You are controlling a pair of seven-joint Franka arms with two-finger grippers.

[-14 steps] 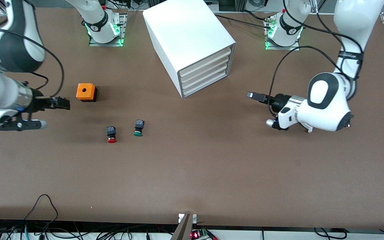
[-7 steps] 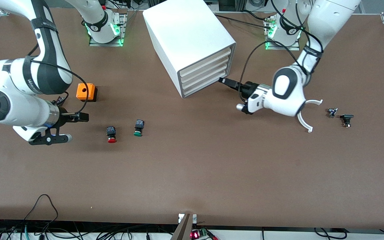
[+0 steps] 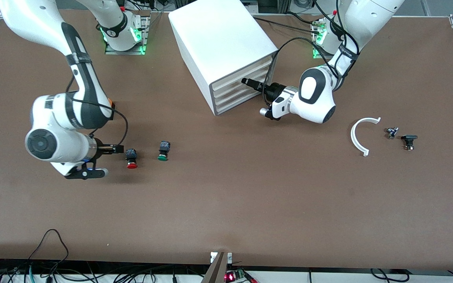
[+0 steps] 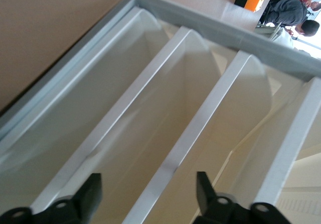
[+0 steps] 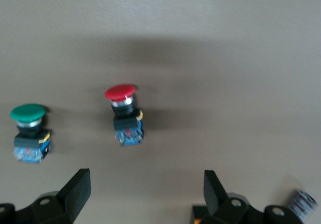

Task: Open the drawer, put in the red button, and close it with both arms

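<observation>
Left wrist view gives you the clearest read on the left gripper [image 4: 148, 196]: its jaws are spread and grasping nothing, and they sit right at the stacked cream fronts of the cabinet [image 3: 218, 43]. In the front view the left gripper [image 3: 246, 81] touches or nearly touches the second drawer [image 3: 239, 83] from the top; you cannot tell whether a finger has hooked its edge. All four drawer fronts look flush, so the drawer is not yet open.

Right wrist view shows the right gripper [image 5: 143, 189] with its jaws released too, and the red button [image 5: 125, 114] lies on its side on the table just ahead of the gap between them, the green button [image 5: 29, 132] beside it. In the front view the right gripper [image 3: 118, 149] is still well above the table, just beside the red button [image 3: 131, 158] at its 9 o'clock, and the green button [image 3: 163, 151] lies at the red one's 3 o'clock. An orange box [image 3: 111, 104] peeks out from under the right arm at about 11 o'clock from the red button.

By your count nothing is finished: opening, picking, placing and the two-armed closing all remain. A white curved piece [image 3: 358, 135] and small dark parts [image 3: 401, 135] lie toward the left arm's end of the table.
</observation>
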